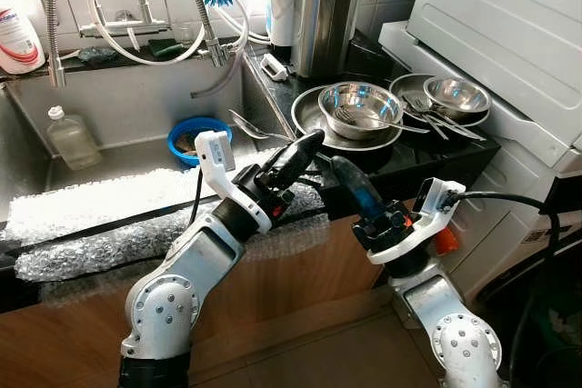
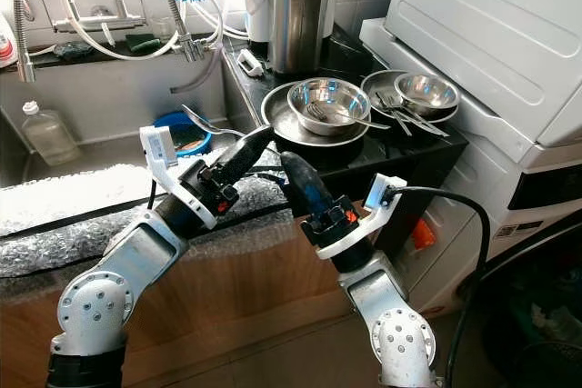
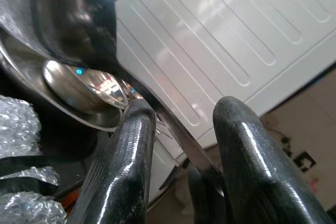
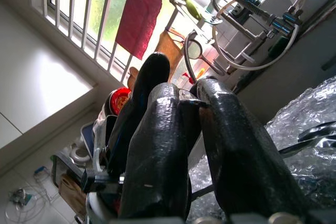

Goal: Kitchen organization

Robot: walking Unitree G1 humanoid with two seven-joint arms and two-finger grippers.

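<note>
Steel bowl (image 1: 360,104) with utensils inside rests on a large steel plate (image 1: 314,115) at the black counter's (image 1: 473,154) front edge, beside the sink (image 1: 127,102); a second bowl (image 1: 456,94) sits on a plate toward the counter's right edge. Left gripper (image 1: 305,147), fingers narrowly parted, hovers at the counter's front-left corner near a spoon (image 1: 250,125). Right gripper (image 1: 346,175), fingers pressed together, hangs just below the front edge. Bubble wrap (image 1: 100,206) covers the sink's front rim.

Tool (image 3: 181,171) fingers (image 3: 123,171) astride metal strip (image 3: 178,135)
</note>
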